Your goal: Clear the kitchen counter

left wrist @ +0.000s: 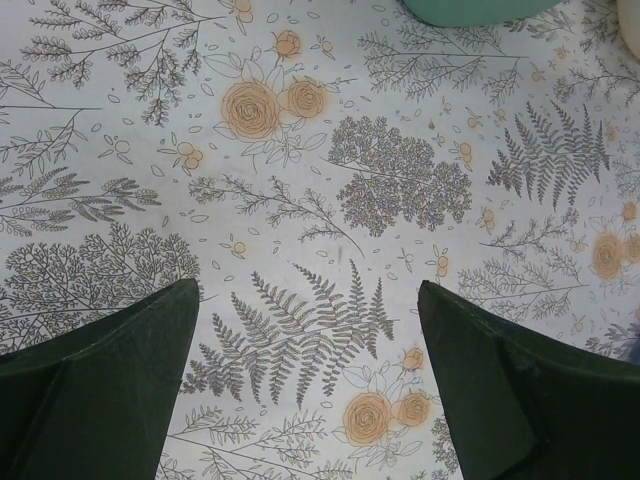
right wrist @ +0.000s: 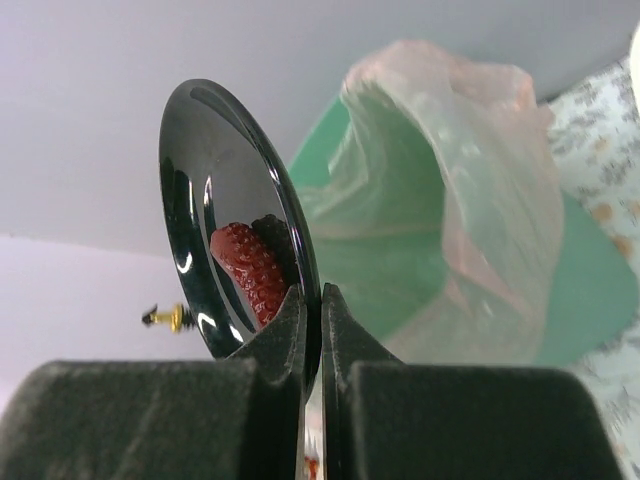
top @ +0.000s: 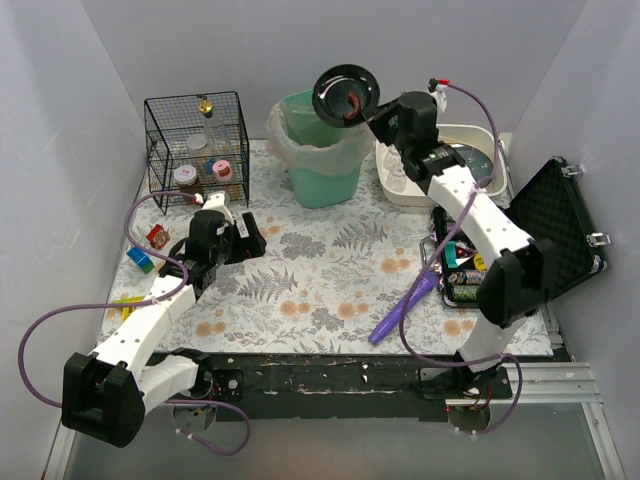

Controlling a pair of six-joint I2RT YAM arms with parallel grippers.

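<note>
— Bench (top: 300,290) from above?
— Its fern-and-flower print fills the middle. The left end effector (top: 250,237) is spread wide over it, and the right end effector (top: 375,112) pinches a black plate (top: 345,92) above the green bin (top: 325,175). Labels on the jars (top: 186,177) in the wire basket (top: 195,135) are too small to read.
— Left wrist?
— Parted fingers (left wrist: 100,390) above the bench, holding nothing.
— Right wrist?
— Clamped on the plate's rim; a red bumpy piece (right wrist: 250,270) lies on it.
</note>
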